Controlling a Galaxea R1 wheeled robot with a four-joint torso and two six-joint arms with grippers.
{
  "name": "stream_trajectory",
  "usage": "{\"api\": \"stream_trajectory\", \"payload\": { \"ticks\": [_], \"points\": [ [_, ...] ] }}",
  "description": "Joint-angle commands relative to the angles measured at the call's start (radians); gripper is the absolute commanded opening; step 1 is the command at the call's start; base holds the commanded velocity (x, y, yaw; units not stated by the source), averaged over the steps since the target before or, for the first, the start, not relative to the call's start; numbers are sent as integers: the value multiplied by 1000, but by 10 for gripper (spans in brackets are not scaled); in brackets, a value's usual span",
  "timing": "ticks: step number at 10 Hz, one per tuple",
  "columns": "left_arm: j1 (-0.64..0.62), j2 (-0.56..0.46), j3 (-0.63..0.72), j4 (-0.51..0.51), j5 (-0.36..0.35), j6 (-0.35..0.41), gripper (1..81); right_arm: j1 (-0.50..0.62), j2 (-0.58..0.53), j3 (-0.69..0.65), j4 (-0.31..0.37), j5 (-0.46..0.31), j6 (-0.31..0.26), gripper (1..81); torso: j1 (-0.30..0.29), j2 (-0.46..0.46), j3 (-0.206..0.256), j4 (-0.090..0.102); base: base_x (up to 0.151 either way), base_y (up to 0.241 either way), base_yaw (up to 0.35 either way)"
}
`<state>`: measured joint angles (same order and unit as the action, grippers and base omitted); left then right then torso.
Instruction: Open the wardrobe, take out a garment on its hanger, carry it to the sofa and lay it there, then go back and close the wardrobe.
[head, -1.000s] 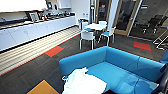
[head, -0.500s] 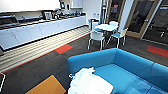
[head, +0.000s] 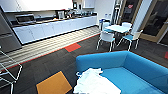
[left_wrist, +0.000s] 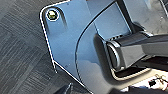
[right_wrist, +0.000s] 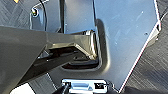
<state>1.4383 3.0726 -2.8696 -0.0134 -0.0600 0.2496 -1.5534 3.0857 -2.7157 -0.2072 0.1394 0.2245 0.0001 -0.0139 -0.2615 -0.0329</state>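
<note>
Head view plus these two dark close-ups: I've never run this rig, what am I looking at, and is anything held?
The wide picture comes from a camera high on the robot, looking forward and down. It shows a bright blue sofa with a white T-shirt lying on its seat near the left arm. Behind are a white table with chairs, a long kitchen counter and dark carpet with an orange tile.

The two close-ups come from cameras on the arms' wrists. The big dark plate and the jointed bar belong to the robot itself; carpet shows at the edges. Both grippers are open, so nothing is held.
</note>
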Motion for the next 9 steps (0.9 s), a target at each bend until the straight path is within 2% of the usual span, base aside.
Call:
{"api": "stream_trajectory", "payload": {
  "ticks": [1,9],
  "points": [
    [-19,-1,-5,7,63,5,811,8,13,7,-4,-57,-7,811,0,0,0,0,0,0,293],
    [-17,6,-5,18,65,11,811,2,15,7,-4,-55,-7,811,0,0,0,0,0,0,294]
  ]
}}
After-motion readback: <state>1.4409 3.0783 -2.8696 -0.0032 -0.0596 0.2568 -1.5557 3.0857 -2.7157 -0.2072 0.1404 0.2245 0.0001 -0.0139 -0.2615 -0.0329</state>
